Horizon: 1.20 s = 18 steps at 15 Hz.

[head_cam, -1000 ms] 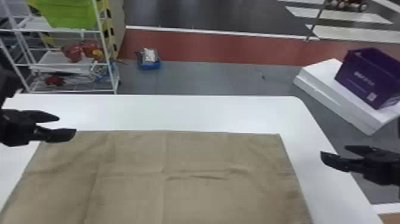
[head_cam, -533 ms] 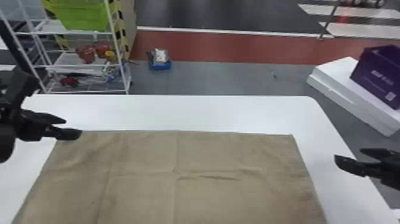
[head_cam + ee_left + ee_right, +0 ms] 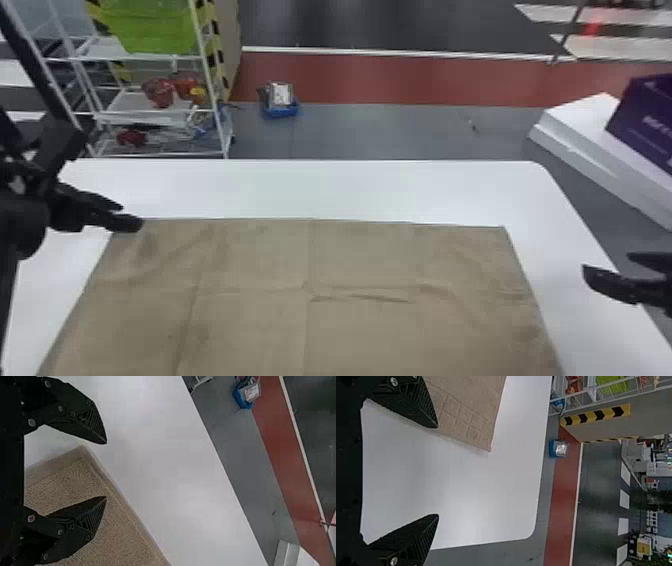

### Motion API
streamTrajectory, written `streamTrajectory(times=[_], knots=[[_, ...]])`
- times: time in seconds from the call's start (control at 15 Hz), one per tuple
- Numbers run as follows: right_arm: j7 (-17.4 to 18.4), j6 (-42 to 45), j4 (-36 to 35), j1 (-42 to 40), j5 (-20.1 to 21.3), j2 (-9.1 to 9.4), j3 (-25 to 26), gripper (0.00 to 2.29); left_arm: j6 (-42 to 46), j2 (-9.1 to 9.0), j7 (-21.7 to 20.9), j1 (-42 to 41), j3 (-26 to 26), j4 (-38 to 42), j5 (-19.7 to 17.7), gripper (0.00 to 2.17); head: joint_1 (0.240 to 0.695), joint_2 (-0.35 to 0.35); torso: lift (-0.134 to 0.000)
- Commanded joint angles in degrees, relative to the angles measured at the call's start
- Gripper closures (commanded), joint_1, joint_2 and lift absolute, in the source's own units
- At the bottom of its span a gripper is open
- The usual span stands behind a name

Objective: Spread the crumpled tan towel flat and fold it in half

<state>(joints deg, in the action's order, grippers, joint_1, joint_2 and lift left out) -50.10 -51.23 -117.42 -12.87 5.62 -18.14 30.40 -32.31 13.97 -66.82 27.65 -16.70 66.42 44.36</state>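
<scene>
The tan towel (image 3: 280, 300) lies spread on the white table, its far edge nearly straight, with low creases near the middle. My left gripper (image 3: 131, 215) is at the towel's far left corner, above it. In the left wrist view, that corner of the towel (image 3: 79, 471) lies between and below the parted fingers of my left gripper (image 3: 106, 470), which hold nothing. My right gripper (image 3: 607, 265) hangs off to the right of the towel, over the table's right edge. The right wrist view has my right gripper (image 3: 438, 471) open, with a towel corner (image 3: 470, 423) beyond one finger.
The white table (image 3: 350, 190) has a bare strip along its far side. Behind it stand a white wire rack (image 3: 165, 114) at left and a small blue bin (image 3: 280, 107) on the floor. A purple box (image 3: 645, 120) rests on white slabs at right.
The head view has shifted a little, moving the towel, rack and box rightward in it. More of the left arm shows now. The towel keeps its shape, and both grippers stay apart from each other.
</scene>
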Motion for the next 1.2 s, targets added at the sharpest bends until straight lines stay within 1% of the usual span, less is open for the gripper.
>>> streamTrajectory(times=[0.0, 0.2, 0.47, 0.73, 0.8, 0.93, 1.0, 1.07, 1.13], knots=[[0.0, 0.5, 0.3, 0.0, 0.0, -0.14, 0.1, 0.08, 0.4, 0.8, 0.0, 0.0, 0.0, -0.8, 0.1, 0.47, 0.695, -0.046, -0.123], [0.1, 1.2, 0.9, 0.0, 0.0, -0.14, -0.1, 0.08, 0.4, 1.85, 0.1, 0.5, 0.0, -3.0, 0.0, 0.47, 0.695, -0.036, -0.123], [0.0, 1.5, 1.1, 0.1, 0.0, -0.05, -0.3, 0.08, 0.7, 1.85, 1.4, 1.4, 0.2, -4.7, 0.1, 0.47, 0.695, -0.023, -0.123], [-0.2, 1.9, 1.1, -0.4, -0.1, -0.05, 0.4, 0.08, 1.4, 1.85, 1.7, 2.0, 0.2, -6.1, 0.1, 0.48, 0.695, -0.021, -0.123], [-0.2, 1.9, 1.1, -0.4, -0.1, -0.14, 0.4, 0.08, 1.6, 1.85, 1.7, 2.0, 0.2, -6.2, 0.1, 0.6, 0.695, -0.023, -0.123], [-0.1, 1.9, 1.1, -0.3, 0.0, -0.05, 0.3, 0.08, 2.1, 1.85, 1.6, 2.0, 0.3, -6.3, 0.1, 0.61, 0.695, -0.025, -0.123], [-0.1, 1.9, 1.1, -0.1, 0.0, -0.05, 0.1, 0.08, 2.5, 1.85, 1.5, 1.9, 0.3, -6.4, 0.1, 0.75, 0.695, -0.027, -0.123], [0.2, 1.9, 1.1, 0.1, 0.2, -0.05, -0.3, 0.08, 3.0, 1.85, 1.6, 1.7, 0.3, -6.3, 0.1, 0.96, 0.695, -0.028, -0.123], [0.3, 1.7, 1.6, 0.8, 0.2, -0.05, -0.5, 0.08, 3.5, 1.76, 1.9, 1.4, 0.0, -6.0, 0.0, 1.02, 0.695, -0.028, -0.123]])
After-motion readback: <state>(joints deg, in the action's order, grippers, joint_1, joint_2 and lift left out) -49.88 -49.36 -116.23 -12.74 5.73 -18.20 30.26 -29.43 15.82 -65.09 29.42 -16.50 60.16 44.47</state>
